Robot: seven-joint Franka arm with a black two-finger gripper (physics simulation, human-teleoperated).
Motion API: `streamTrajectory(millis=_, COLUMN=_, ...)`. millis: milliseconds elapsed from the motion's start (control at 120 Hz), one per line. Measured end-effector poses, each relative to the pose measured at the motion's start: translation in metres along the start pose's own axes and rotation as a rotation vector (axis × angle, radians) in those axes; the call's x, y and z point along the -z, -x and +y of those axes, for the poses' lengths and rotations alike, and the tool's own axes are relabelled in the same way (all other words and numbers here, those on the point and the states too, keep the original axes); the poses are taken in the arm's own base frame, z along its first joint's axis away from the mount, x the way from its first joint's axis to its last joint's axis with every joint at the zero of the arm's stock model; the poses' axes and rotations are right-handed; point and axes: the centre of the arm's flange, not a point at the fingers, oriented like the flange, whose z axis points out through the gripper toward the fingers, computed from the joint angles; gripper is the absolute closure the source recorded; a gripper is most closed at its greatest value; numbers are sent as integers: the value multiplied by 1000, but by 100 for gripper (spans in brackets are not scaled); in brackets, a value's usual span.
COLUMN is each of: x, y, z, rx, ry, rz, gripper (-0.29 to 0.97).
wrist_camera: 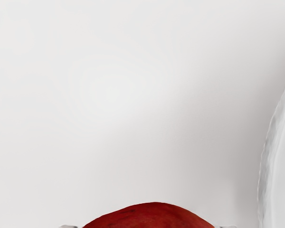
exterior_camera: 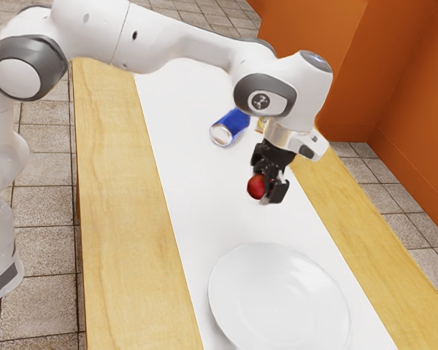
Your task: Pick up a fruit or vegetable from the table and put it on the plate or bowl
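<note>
A small red fruit (exterior_camera: 255,187) hangs above the white table runner, and my black gripper (exterior_camera: 266,187) is shut on it. In the wrist view the same red fruit (wrist_camera: 149,217) bulges up just under my hand, over the white runner. The white plate (exterior_camera: 279,298) lies on the runner nearer the table's front, below and slightly toward the exterior view's right of the gripper. An arc of the plate's rim (wrist_camera: 271,156) curves in beside the fruit in the wrist view.
A blue can (exterior_camera: 228,127) lies on its side on the runner behind the gripper. The wooden table (exterior_camera: 113,219) flanks the white runner (exterior_camera: 197,211) on both sides. An orange wall (exterior_camera: 394,65) stands at the exterior view's right.
</note>
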Motion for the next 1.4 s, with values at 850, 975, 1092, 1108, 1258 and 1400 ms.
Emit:
streamTrajectory(millis=850, x=20, y=4, z=94, rx=-147, ry=7, rz=2, gripper=37)
streamTrajectory(millis=975, x=24, y=11, z=123, rx=-184, ry=17, rz=8, gripper=36)
streamTrajectory(millis=1092, x=17, y=12, z=149, rx=-212, ry=23, rz=1, gripper=37)
streamTrajectory(millis=1108, x=16, y=13, z=153, rx=-218, ry=24, rz=-1, gripper=37)
streamTrajectory(millis=1258, x=3, y=26, z=190, rx=-260, ry=30, rz=-26, gripper=36)
streamTrajectory(millis=1400, x=-28, y=4, z=189, rx=-223, ry=17, rz=-59, gripper=36)
